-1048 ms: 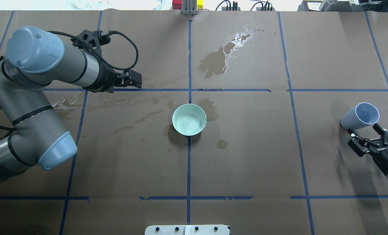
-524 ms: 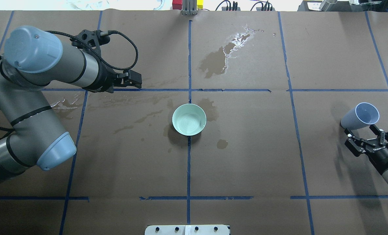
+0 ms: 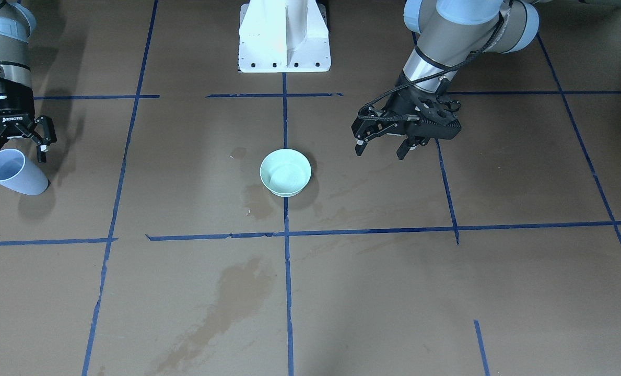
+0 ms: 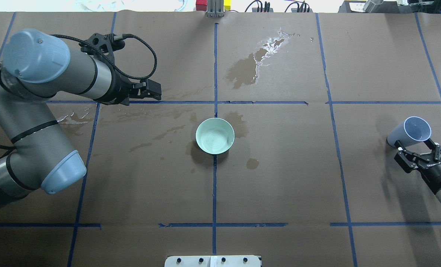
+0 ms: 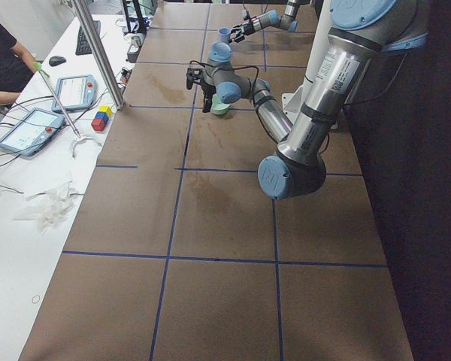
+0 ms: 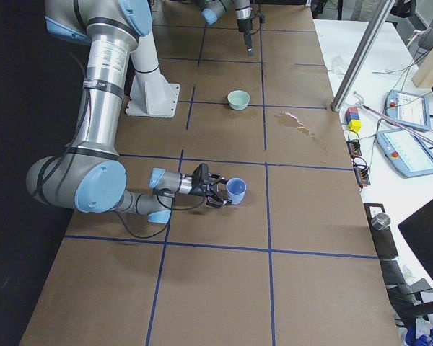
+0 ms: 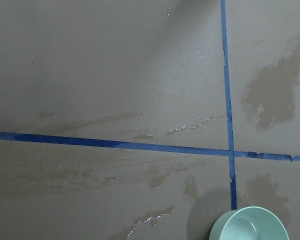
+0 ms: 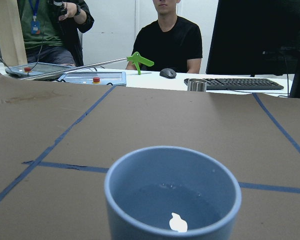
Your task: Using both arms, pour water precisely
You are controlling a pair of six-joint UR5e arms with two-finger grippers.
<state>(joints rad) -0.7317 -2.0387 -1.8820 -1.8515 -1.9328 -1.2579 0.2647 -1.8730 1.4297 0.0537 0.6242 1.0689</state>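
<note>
The right gripper is hanging with its jaws wide just beside the blue cup at the right end of the bench. If they close off-centre, they risk shoving the light cup over and losing the water, a shallow film shimmering in its bottom. The left gripper is hovering with jaws wide and empty near the mint bowl, whose contents I cannot make out.

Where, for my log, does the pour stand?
Nothing looks done: the cup stands on the table with water in it. In hand: the right gripper, jaws open, is at the cup, not gripping. To do: grasp, carry to the bowl, pour. The left gripper hovers open near the bowl.
</note>
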